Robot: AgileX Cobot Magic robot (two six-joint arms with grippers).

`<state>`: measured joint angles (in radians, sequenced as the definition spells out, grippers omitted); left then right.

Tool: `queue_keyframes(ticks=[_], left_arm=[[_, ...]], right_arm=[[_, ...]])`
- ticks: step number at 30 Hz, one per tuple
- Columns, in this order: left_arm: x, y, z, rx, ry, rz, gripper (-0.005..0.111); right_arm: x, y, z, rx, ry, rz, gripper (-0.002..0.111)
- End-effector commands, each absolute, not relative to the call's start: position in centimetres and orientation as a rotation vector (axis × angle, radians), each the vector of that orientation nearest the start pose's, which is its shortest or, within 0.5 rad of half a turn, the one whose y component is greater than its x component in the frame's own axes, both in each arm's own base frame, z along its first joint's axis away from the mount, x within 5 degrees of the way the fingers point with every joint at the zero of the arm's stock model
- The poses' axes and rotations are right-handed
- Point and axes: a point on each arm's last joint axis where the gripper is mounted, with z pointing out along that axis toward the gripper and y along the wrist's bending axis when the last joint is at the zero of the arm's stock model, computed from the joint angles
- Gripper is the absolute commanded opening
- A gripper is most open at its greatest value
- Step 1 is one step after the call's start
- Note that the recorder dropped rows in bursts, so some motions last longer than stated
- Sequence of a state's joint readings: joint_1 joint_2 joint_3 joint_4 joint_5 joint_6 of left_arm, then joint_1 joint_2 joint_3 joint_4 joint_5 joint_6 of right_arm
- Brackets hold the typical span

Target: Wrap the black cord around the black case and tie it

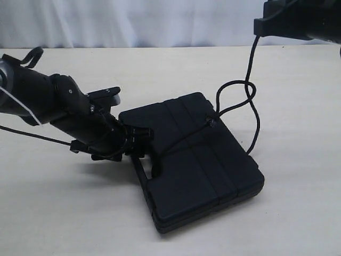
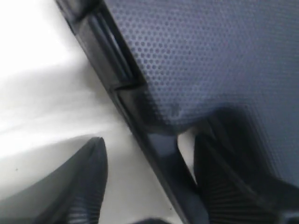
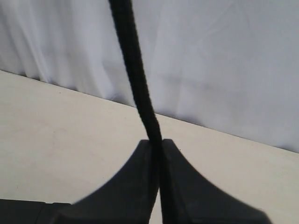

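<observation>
While the black case [image 1: 194, 160] lies flat on the pale table [image 1: 58, 213], the black cord [image 1: 250, 64] crosses its top in a slanted line, from the handle side to the far edge, where a small knot-like thickening sits on the lid. Beyond that edge the cord makes 1 loose loop just beside the case. From the loop it rises to the right gripper [image 1: 262, 25], which hangs high above and behind the case. A white curtain [image 1: 133, 21] closes the scene behind the case.

The left gripper [image 1: 139, 140] is at the handle side of the case, and in the exterior view the arm covers this part, so the opening cannot be read there. The left wrist view shows it: the 2 fingers [image 2: 79, 186] stand apart, with the handle of the case between them. 1 finger is over the table beside the case and the other is on the inner side of the handle. Whether they touch the handle I cannot tell.

The right wrist view shows what the exterior view leaves too dark. There the 2 fingers [image 3: 126, 186] of the right gripper are pressed together on the braided cord, which leaves them straight and tight.
</observation>
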<state>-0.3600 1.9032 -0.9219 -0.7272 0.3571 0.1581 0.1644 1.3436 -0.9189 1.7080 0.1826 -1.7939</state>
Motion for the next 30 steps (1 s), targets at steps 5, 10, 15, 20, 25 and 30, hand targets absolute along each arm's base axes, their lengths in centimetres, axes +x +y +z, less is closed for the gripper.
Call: queue_keyframes(ticks=[5, 10, 15, 20, 25, 30], left_arm=[[31.7, -12.9, 11.6, -0.202, 2.757, -0.509, 0.0], [32.3, -9.8, 13.7, -0.311, 2.727, -0.538, 0.0], [32.4, -6.6, 16.4, -0.354, 2.667, -0.554, 0.0], [32.3, -4.8, 17.7, -0.391, 2.64, -0.564, 0.0], [32.2, -4.9, 17.8, -0.361, 2.649, -0.573, 0.0], [32.0, -5.1, 17.8, -0.339, 2.661, -0.589, 0.0]], right_arm=[[29.7, 6.0, 32.0, -0.261, 1.862, 0.208, 0.004], [29.4, 3.4, 33.0, -0.177, 1.837, 0.164, 0.004], [28.7, -0.9, 33.3, -0.044, 1.83, 0.053, 0.004], [27.3, -6.6, 29.7, 0.183, 1.946, -0.158, 0.004], [25.8, -9.5, 24.8, 0.343, 2.104, -0.265, 0.004], [24.9, -9.6, 19.8, 0.386, 2.279, -0.26, 0.004]])
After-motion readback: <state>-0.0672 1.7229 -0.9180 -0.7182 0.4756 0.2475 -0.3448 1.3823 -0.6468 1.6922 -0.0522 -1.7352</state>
